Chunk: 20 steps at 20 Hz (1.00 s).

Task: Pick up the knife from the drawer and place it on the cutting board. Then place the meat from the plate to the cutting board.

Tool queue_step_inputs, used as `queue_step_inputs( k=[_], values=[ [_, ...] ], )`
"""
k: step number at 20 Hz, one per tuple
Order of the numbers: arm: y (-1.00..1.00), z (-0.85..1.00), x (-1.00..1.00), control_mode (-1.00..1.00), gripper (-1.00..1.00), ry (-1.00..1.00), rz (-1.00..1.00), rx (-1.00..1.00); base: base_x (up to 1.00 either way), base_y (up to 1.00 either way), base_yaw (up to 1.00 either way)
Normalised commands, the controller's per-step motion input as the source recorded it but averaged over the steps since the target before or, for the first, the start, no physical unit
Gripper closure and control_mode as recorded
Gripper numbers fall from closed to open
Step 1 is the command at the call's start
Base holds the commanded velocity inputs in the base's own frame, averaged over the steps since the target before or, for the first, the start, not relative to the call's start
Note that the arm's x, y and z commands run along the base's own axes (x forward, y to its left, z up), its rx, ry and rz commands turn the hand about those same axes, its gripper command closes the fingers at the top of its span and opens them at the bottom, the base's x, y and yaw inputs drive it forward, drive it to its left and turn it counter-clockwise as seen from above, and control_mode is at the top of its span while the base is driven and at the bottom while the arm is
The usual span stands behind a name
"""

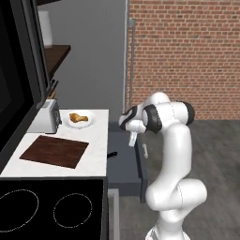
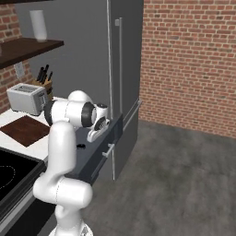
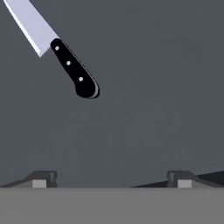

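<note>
The drawer (image 1: 123, 159) stands pulled out from the cabinet face beside the white counter (image 1: 96, 154), its flat dark front panel toward the open floor, with nothing between that panel and the brick wall beyond. The gripper (image 3: 112, 178) hangs over the drawer's interior, pointing down, fingers spread to their full width and holding nothing; both fingertips (image 3: 43, 178) stand clear of the drawer floor and touch no object. On that dark grey floor lies the knife (image 3: 57, 52), flat, its black riveted handle nearer the middle of the hand view and its silver blade running off toward the upper left corner; it sits well off the line between the fingers, with bare drawer floor all around the handle. On the counter, the cutting board (image 1: 55, 151) lies flat with free surface on every side, near the edge of the black cooktop (image 1: 51, 208). Beyond the board, the plate (image 1: 79, 119) sits just beside the toaster (image 1: 47, 117), apart from the board. The meat (image 1: 78, 117) rests on the plate, roughly at its centre.
</note>
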Motion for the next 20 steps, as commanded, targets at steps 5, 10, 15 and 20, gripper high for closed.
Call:
queue_step_inputs(
  k=[5,10,15,20],
  values=[
    [-0.17,-0.34,0.0,-1.0,-1.0,0.0,-0.01,-0.07,0.0,0.0,0.0],
    [-0.5,-0.32,0.0,-1.0,-1.0,0.0,0.0,-0.05,0.0,0.0,0.0],
    [-0.95,-0.03,-0.1,-1.0,-1.0,0.0,0.0,0.0,0.0,0.0,0.0],
    [-1.0,0.0,-0.16,-1.0,-1.0,0.0,0.0,0.0,0.0,0.0,0.0]
  ],
)
